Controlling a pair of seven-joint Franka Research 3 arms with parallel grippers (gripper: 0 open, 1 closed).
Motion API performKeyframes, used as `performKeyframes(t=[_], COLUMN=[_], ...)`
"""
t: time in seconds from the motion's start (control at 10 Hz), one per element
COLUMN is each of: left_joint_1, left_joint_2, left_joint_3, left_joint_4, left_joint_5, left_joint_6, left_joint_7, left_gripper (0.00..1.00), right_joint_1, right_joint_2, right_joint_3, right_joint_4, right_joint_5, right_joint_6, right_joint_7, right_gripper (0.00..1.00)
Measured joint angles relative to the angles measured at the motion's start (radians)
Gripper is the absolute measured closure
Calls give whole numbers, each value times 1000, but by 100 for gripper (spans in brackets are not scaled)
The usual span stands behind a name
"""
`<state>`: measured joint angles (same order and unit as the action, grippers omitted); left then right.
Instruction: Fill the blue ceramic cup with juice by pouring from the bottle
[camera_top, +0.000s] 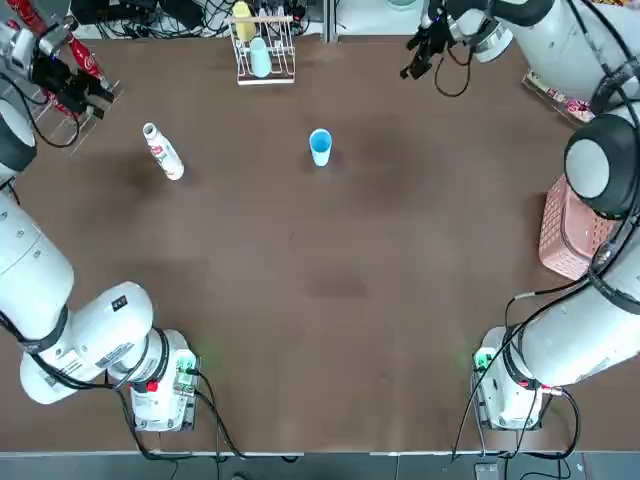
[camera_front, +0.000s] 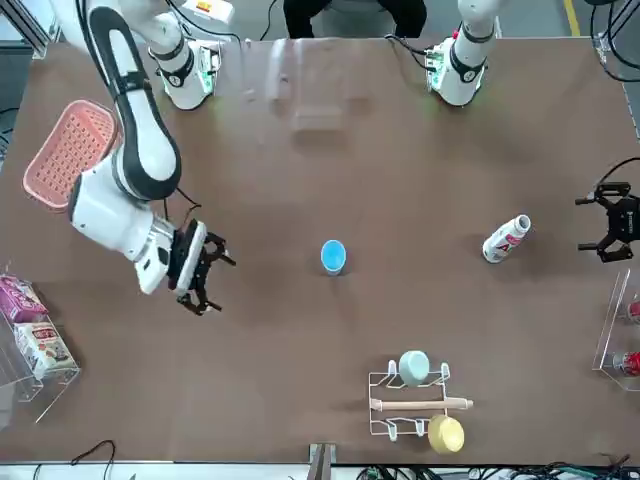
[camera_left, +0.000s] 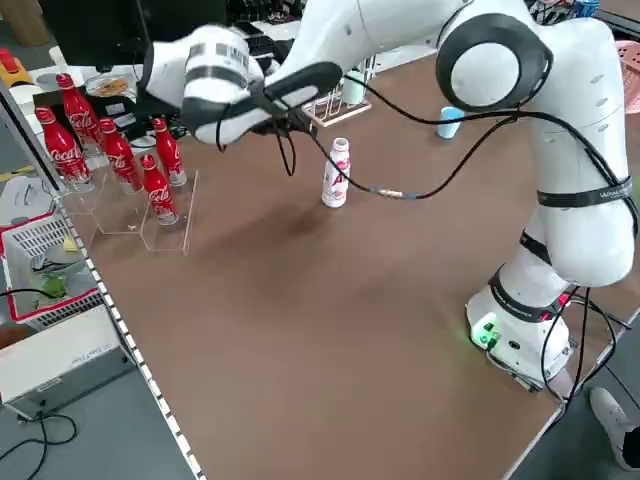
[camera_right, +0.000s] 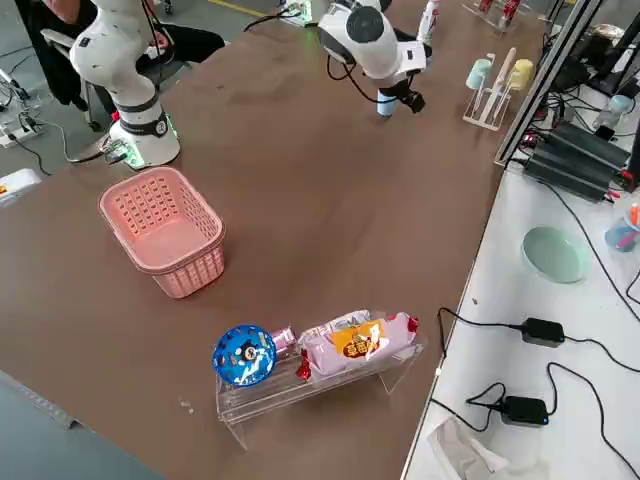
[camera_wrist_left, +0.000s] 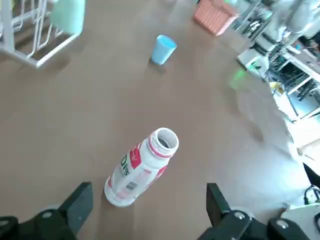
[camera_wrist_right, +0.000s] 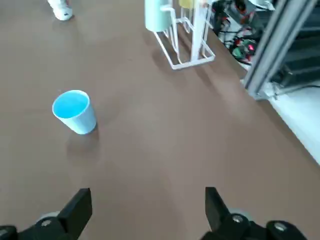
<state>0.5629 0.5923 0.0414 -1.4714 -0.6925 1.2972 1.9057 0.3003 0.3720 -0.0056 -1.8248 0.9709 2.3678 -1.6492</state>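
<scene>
Grippers first: our left one (camera_wrist_left: 150, 210), by the bottle on its outer side, and our right one (camera_wrist_right: 149, 212), on the cup's far side from the bottle, both have fingers spread, holding nothing. The white bottle (camera_wrist_left: 141, 167) with the red-and-white label stands open-mouthed and capless on the left of the table; an off-centre close could topple it and spill juice. The blue cup (camera_wrist_right: 75, 111), upright near the rack (camera_wrist_right: 186, 37), looks light and narrow, so a hasty pour might miss or tip it.
</scene>
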Motion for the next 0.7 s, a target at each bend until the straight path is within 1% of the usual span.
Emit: performKeyframes(t=[0.1,0.2,0.3,0.5,0.7], left_joint_1=[9,10,12,24,26], left_joint_2=[26,54,81,139,209], left_joint_3=[0,-1,-1,-1,-2], left_joint_4=[-10,-13,-14,-23,-37], left_joint_5=[-42,-65,-72,-74,-75], left_joint_6=[-15,-21,-26,-51,-56], left_joint_7=[95,169,238,375,438], left_gripper=[0,0,0,0,0], right_joint_1=[16,25,30,44,76], right_joint_2=[29,57,79,123,178], right_joint_3=[5,17,34,73,87], right_joint_4=[-8,-14,-19,-30,-34], right_joint_5=[76,114,141,243,348], right_joint_6=[0,2,13,76,133], right_joint_7=[-60,-96,-125,-207,-266], right_gripper=[0,0,0,0,0])
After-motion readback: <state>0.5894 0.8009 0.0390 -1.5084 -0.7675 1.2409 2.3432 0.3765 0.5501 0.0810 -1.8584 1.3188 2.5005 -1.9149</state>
